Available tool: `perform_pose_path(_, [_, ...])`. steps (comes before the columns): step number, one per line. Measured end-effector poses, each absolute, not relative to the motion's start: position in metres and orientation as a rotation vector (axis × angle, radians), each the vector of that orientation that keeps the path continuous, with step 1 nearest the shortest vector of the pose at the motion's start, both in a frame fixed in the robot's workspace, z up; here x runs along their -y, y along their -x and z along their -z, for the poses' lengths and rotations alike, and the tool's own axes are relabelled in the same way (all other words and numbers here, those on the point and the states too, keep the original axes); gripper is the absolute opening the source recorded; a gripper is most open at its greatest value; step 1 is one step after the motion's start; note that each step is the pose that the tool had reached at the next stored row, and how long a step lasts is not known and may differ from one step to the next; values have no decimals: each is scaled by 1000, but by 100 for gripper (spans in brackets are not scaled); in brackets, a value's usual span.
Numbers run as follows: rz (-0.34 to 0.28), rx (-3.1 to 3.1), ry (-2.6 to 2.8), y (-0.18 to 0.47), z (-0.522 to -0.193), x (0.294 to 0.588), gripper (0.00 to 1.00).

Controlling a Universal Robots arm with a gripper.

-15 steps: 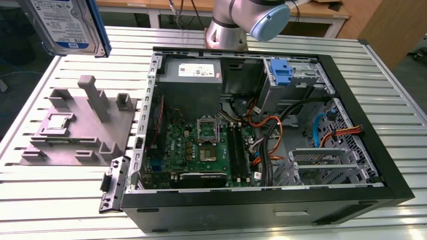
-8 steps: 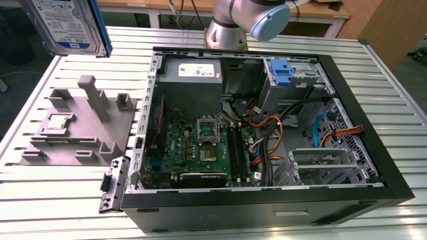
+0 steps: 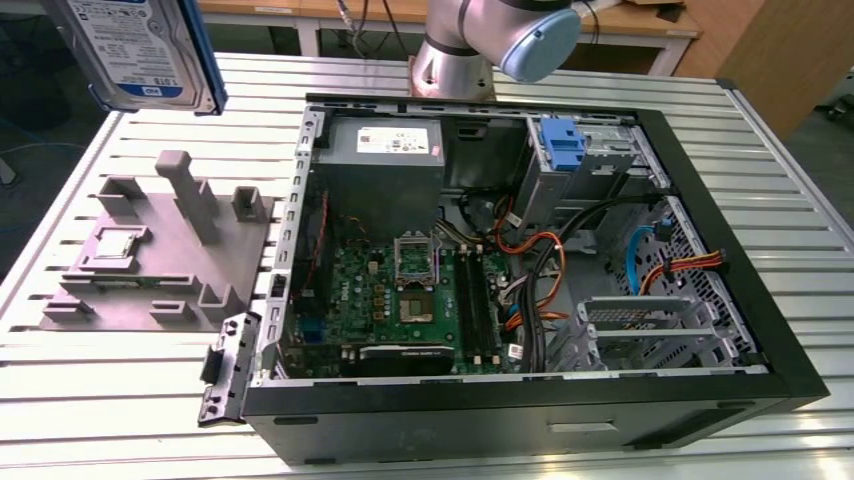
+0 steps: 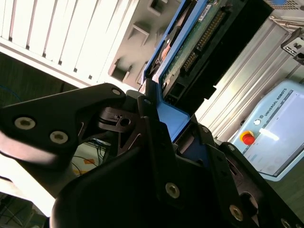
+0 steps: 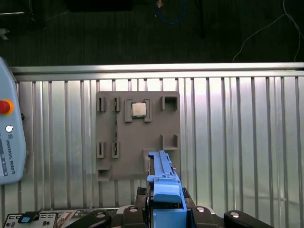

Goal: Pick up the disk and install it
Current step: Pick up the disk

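Note:
The disk (image 3: 140, 50), a silver drive with a white-and-blue label in a blue carrier, hangs high at the exterior view's left, above the grey fixture block (image 3: 160, 250). In the second wrist view my gripper (image 4: 164, 121) is shut on the disk's blue carrier (image 4: 173, 116), and the drive's green circuit board (image 4: 199, 42) faces the camera. In the first wrist view the carrier's blue edge (image 5: 164, 183) sticks out from the gripper (image 5: 164, 209) over the near edge of the fixture block (image 5: 137, 135), well above the slatted table (image 5: 228, 137).
An open computer case (image 3: 534, 250) lies on the table to the exterior view's right, with a motherboard (image 3: 400, 290), a grey power supply (image 3: 384, 140) and another blue carrier (image 3: 567, 145) in a drive bay. A teach pendant (image 5: 9, 137) rests near the fixture.

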State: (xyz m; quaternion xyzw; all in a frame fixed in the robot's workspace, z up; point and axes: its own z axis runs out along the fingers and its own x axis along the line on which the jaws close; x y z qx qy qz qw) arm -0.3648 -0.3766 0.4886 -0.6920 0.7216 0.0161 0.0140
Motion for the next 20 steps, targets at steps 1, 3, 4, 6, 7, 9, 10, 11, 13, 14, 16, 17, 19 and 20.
perform_pose_path(1, [-50,-2247,2155,364,-489,377,37])
perform_pose_path(3, [-50,-2247,2155,363,-489,377,37])
perform_pose_path(4, [-50,-2247,2155,363,-489,377,37])
perform_pose_path(6, [-50,-2247,2155,362,-489,377,37])
perform_pose_path(7, [-50,-2247,2155,362,-489,377,37])
perform_pose_path(9, [-50,-2247,2155,361,-489,377,37])
perform_pose_path(10, [-50,-2247,2155,360,-489,377,37])
perform_pose_path(11, [-50,-2247,2155,360,-489,377,37])
perform_pose_path(13, [-50,-2247,2155,358,-489,377,37])
perform_pose_path(14, [-50,-2247,2155,358,-489,377,37])
perform_pose_path(16, [-50,-2247,2155,355,-489,377,37])
perform_pose_path(17, [-50,-2247,2155,354,-489,377,37])
perform_pose_path(19, [-50,-2247,2155,352,-489,377,37])
perform_pose_path(20, [-50,-2247,2155,351,-489,377,37])
